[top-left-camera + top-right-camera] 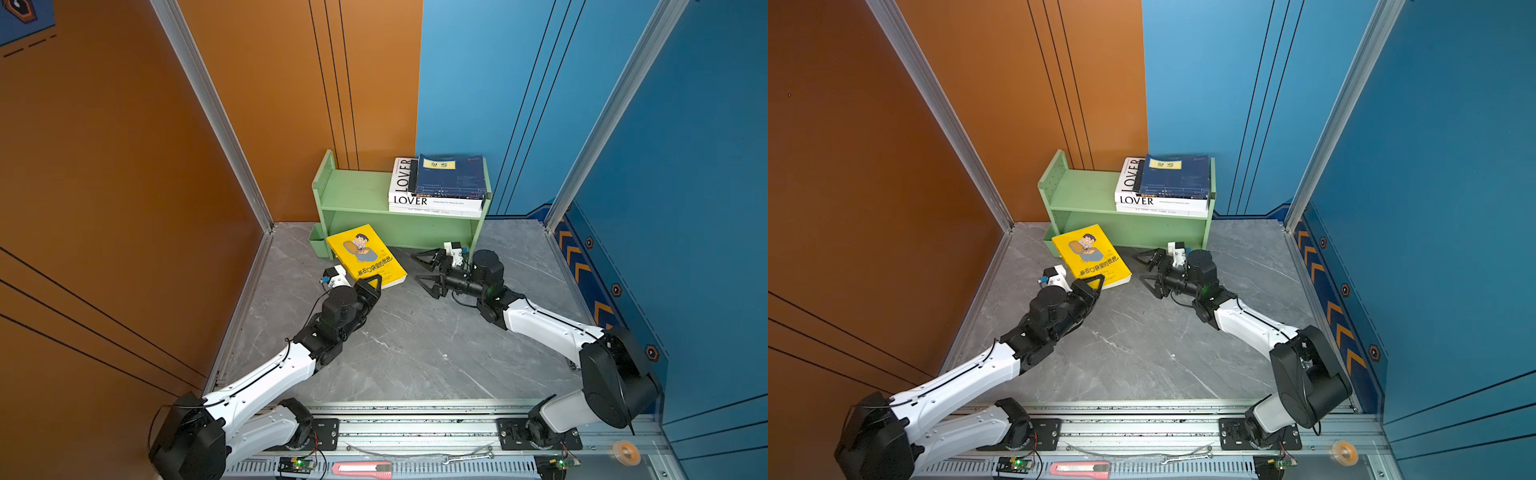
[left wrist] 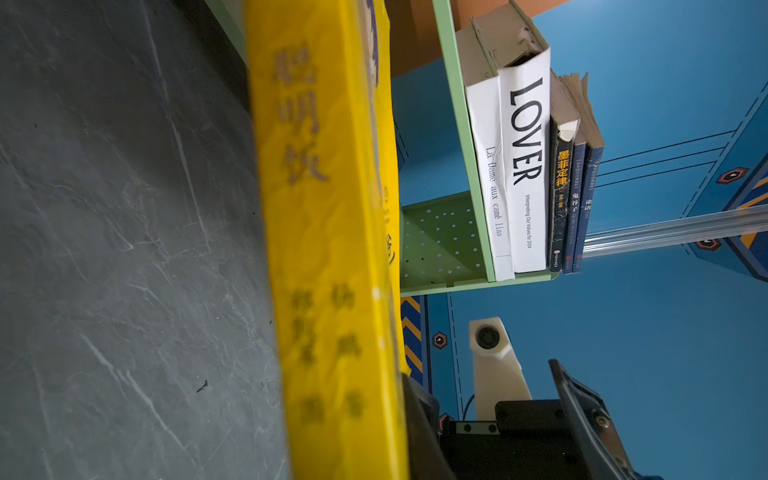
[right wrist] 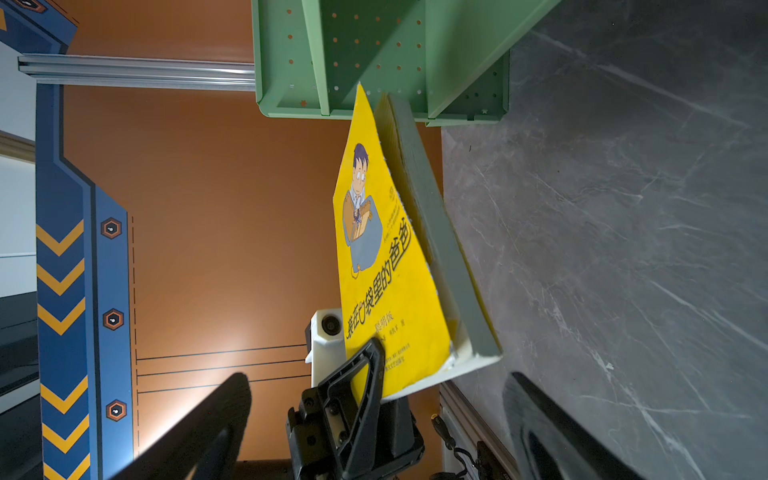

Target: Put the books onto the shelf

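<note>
Centrally, the left end effector [image 1: 371,284] is clenched on the near corner of the yellow cartoon-cover book [image 1: 365,253]. The book tilts above the tabletop [image 1: 415,345], directly in front of the shelf [image 1: 353,195], with its far corner beside the shelf's little cup [image 1: 318,243]. The right end effector [image 1: 426,271], jaws spread wide and empty, hangs before the shelf's right end. Five other books [image 1: 440,183] lie stacked flat at the right end of the shelf's top tier.

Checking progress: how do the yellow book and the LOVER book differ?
The yellow book is off the shelf, tilted in the left gripper; the LOVER book lies flat, stacked on its top tier. Yellow book: cartoon cover; LOVER book: white, black lettering. Both covers face up.
</note>
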{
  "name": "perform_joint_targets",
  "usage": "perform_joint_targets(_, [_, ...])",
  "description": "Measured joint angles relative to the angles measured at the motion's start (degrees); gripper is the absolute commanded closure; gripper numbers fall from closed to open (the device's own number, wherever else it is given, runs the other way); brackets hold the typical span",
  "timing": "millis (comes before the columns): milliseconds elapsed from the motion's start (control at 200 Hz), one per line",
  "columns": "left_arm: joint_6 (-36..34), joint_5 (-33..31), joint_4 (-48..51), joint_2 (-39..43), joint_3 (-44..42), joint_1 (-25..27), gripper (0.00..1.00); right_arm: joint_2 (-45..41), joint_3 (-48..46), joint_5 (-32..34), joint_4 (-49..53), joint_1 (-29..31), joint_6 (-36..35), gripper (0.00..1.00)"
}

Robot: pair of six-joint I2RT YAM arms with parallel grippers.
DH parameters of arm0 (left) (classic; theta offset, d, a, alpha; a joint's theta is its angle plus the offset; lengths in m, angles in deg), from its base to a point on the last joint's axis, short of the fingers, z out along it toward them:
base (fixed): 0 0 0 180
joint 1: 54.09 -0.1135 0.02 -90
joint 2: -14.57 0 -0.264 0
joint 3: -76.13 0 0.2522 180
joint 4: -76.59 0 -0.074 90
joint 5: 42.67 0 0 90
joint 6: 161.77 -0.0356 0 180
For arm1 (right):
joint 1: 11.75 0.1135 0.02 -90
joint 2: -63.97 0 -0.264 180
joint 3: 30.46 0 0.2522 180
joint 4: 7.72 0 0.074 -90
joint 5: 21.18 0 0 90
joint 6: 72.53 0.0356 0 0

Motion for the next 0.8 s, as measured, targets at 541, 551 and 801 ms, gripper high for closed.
perform_joint_targets(541, [4.5,1.2,-9.6,-6.8,0.1,-0.9,0.95,6.0,0.7,1.7,-0.4,4.9,1.6,0.17])
perform_joint_targets(551, [4.6,1.2,-9.8,-6.9,0.1,-0.8,0.95,6.2,0.7,1.9,-0.4,5.0,1.8,0.17])
perform_joint_targets(801, [6.3,0.6,-14.1,-9.9,0.8,1.2,0.95,8.4,2.6,5.8,-5.3,5.1,4.0,0.41])
